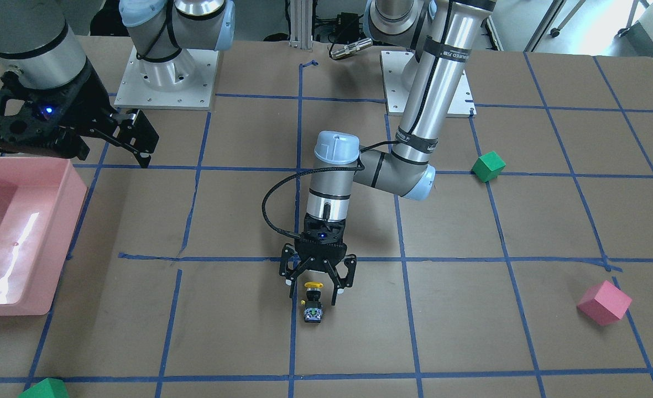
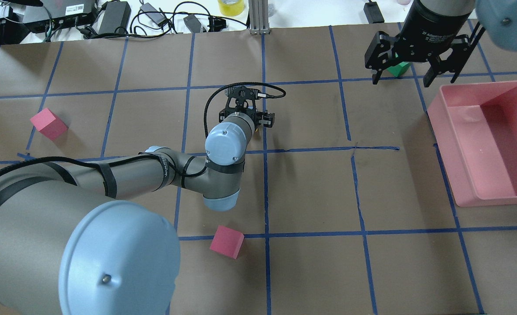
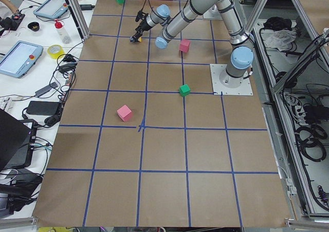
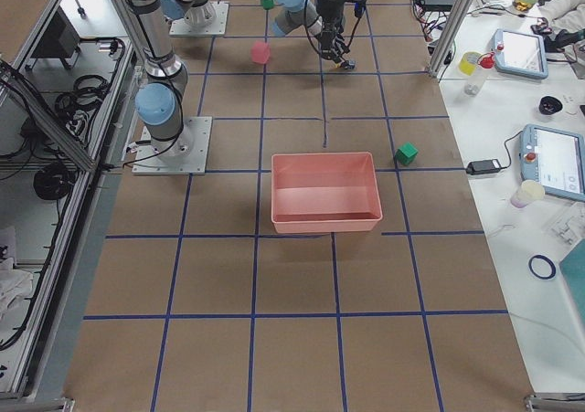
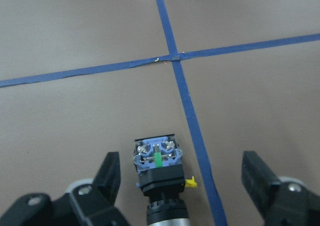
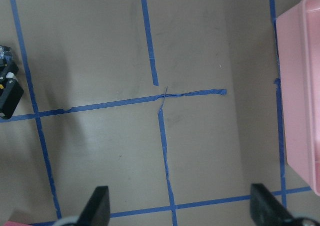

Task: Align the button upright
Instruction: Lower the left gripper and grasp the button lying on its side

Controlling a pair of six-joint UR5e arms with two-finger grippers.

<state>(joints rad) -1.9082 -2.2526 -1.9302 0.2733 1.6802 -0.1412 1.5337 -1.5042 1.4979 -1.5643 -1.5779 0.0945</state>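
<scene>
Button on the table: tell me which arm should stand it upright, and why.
Left. The left gripper is open and straddles the button, which lies on its side between its fingers. The right gripper hangs open far off, beside the pink bin.

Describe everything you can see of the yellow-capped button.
The button is a small switch: round yellow cap, black body, grey-blue terminal end with screws and a green strip, small yellow tab on one side. It lies on its side on the brown table beside a blue tape line, cap toward the left gripper, between its open fingers, which seem not to touch it.
</scene>
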